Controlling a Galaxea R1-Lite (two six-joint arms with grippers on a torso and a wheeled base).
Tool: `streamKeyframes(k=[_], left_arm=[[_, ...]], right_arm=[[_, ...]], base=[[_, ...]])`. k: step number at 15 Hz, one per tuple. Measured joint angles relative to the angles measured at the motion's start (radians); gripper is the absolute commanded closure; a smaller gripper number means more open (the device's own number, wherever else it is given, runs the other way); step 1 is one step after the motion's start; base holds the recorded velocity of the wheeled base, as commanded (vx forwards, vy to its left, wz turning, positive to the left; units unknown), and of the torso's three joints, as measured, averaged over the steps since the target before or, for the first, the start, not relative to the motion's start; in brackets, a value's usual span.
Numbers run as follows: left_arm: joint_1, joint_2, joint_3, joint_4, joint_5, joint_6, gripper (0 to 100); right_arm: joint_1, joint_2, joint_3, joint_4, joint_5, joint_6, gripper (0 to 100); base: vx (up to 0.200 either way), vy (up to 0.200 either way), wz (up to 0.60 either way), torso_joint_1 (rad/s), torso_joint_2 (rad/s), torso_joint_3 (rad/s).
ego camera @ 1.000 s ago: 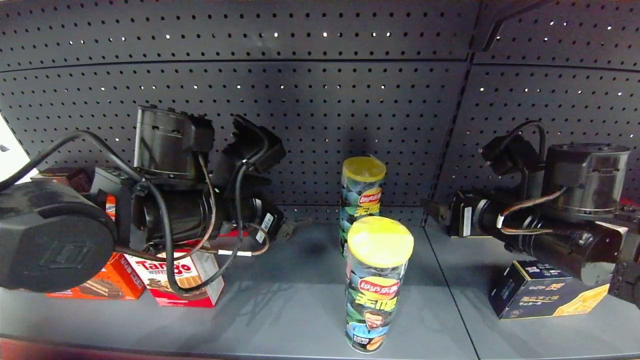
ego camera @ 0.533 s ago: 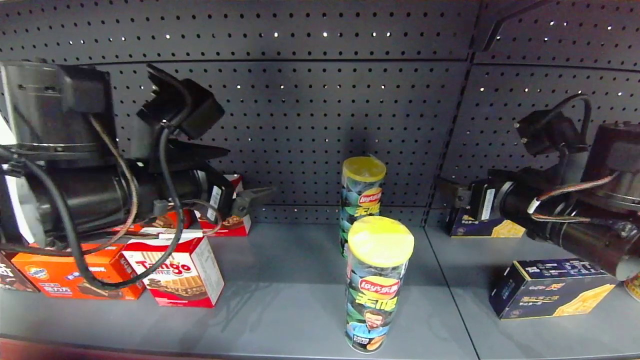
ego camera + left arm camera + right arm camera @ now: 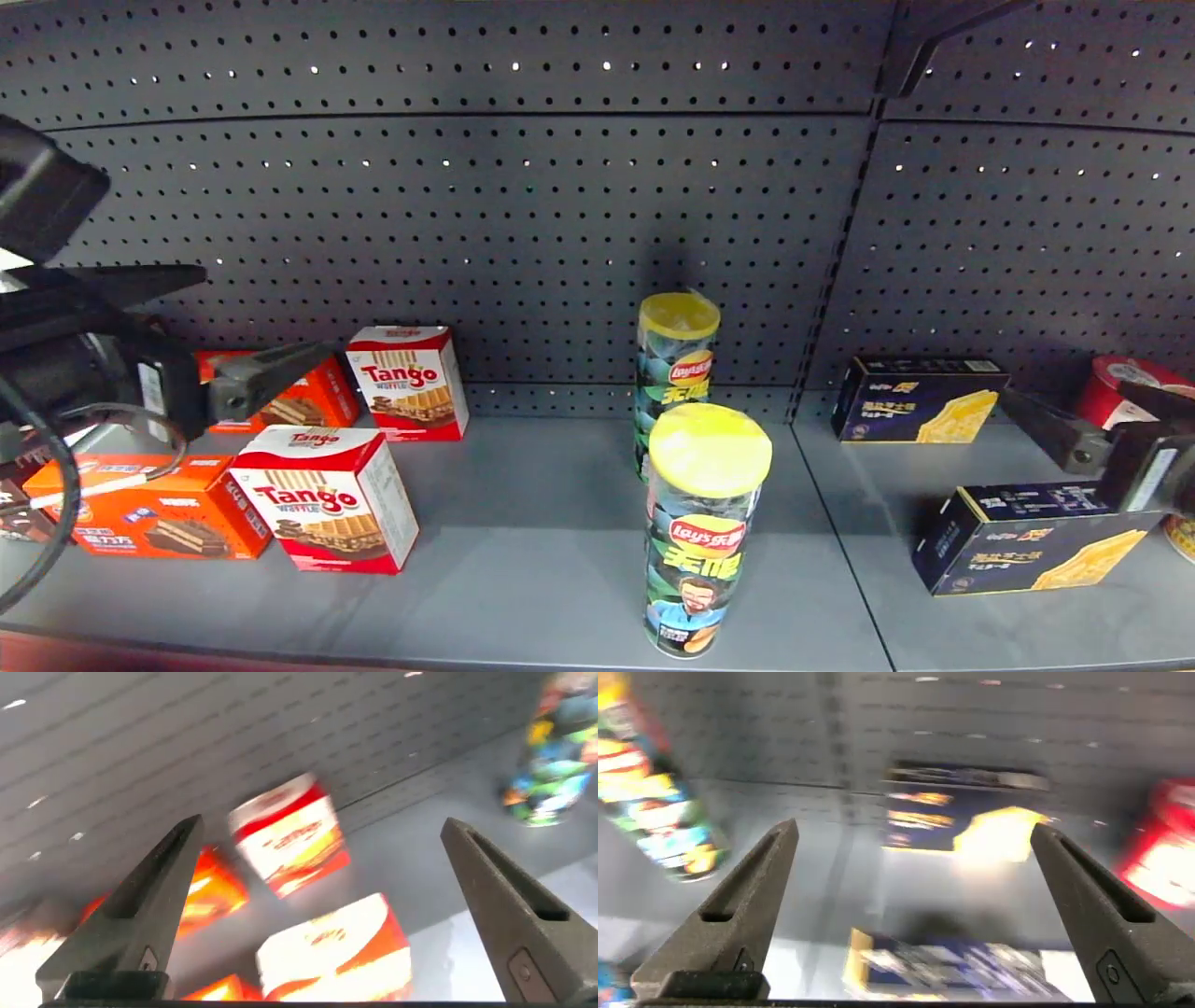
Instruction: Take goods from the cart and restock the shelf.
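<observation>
Two chip cans with yellow lids stand mid-shelf, one in front (image 3: pixel 707 532) and one behind (image 3: pixel 677 364). Red-and-white wafer boxes (image 3: pixel 327 499) (image 3: pixel 408 381) and orange boxes (image 3: pixel 154 504) (image 3: pixel 299 397) sit on the left of the grey shelf (image 3: pixel 523 523). Dark blue boxes (image 3: pixel 915 399) (image 3: pixel 1027 537) lie on the right. My left gripper (image 3: pixel 266 313) hangs open and empty over the orange boxes. From the left wrist view, the open left gripper (image 3: pixel 322 826) faces the wafer boxes (image 3: pixel 290 845). My right gripper (image 3: pixel 1064 411) is open and empty at the right edge. Its own view has the right gripper (image 3: pixel 915 829) facing a dark blue box (image 3: pixel 971 812).
A perforated dark back panel (image 3: pixel 560 205) closes the shelf behind, with an upright divider (image 3: pixel 831 308) between bays. A red tub (image 3: pixel 1120 383) stands at the far right. Bare shelf lies between the wafer boxes and the cans.
Both arms have drawn back out of the shelf, the left toward the left edge and the right toward the right edge, uncovering the boxes behind them. The goods stayed put.
</observation>
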Motion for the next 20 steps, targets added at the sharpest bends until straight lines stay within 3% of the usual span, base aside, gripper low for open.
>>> streamKeyframes(k=[3,5,9,13,16,20], left_arm=[[0.076,-0.112,0.075,0.0,0.0,-0.006,0],[0.125,-0.207,0.142,0.005,0.003,-0.034,0],[0.166,-0.438,0.308,0.026,0.086,-0.081,0],[0.192,-0.679,0.416,0.203,0.142,-0.096,0],[0.223,-0.854,0.461,0.344,0.141,-0.112,0],[0.233,-1.051,0.539,0.41,0.059,-0.12,0]], right_arm=[[-0.104,-0.096,0.025,0.001,0.0,0.0,0],[-0.189,-0.16,0.034,0.008,0.0,0.001,0],[-0.279,-0.32,0.114,0.091,-0.006,0.002,0],[-0.357,-0.466,0.164,0.237,-0.012,0.002,0],[-0.411,-0.566,0.208,0.272,-0.006,0.0,0],[-0.371,-0.712,0.313,0.278,0.086,-0.026,0]], base=[[0.0,0.0,0.0,0.0,0.0,0.0],[0.0,0.0,0.0,0.0,0.0,0.0],[0.0,0.0,0.0,0.0,0.0,0.0],[0.0,0.0,0.0,0.0,0.0,0.0],[0.0,0.0,0.0,0.0,0.0,0.0],[0.0,0.0,0.0,0.0,0.0,0.0]])
